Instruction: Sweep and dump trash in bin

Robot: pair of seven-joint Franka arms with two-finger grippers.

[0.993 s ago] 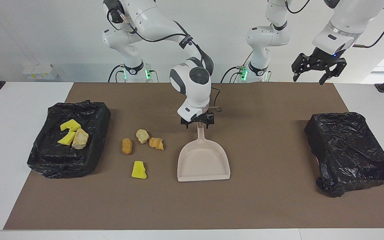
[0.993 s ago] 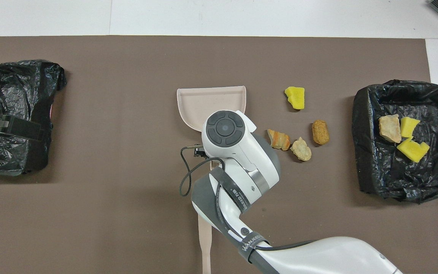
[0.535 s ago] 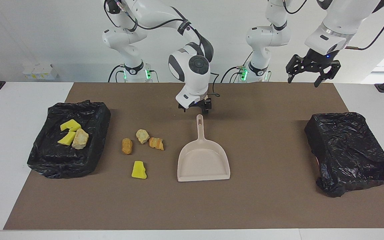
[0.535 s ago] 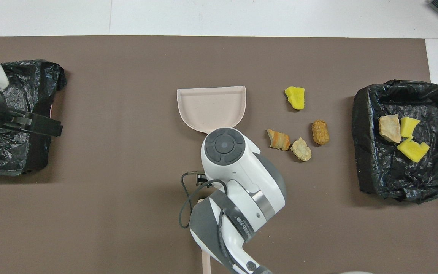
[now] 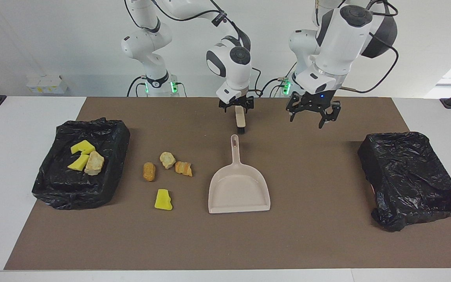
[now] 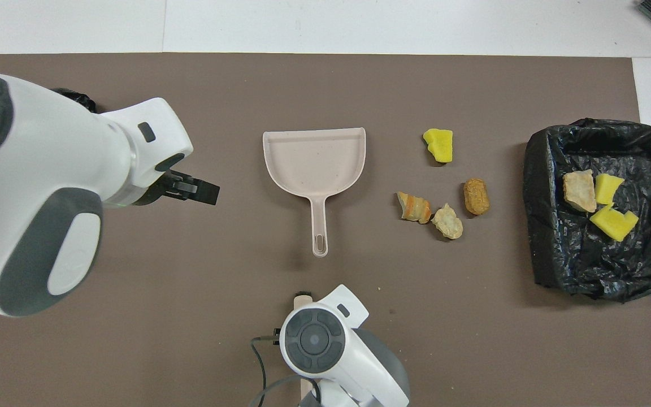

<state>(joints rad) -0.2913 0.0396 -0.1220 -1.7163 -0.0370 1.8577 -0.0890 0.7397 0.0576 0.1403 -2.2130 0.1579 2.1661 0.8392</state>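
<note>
White wall (image 5: 53, 39), white table (image 5: 14, 117)

Bright, even light from above fills both views. The dustpan (image 5: 239, 188) and the bin bags (image 5: 409, 178) cast only short, soft shadows on the brown mat (image 5: 307, 235). The black plastic shows small glints. Everything is sharp, without visible blur.

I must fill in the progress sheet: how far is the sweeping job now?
Done: three pieces lie in the bin at the right arm's end. In hand: right hand open over the brush, left hand open over the mat; dustpan empty. Left: four pieces on the mat to sweep and dump.
</note>
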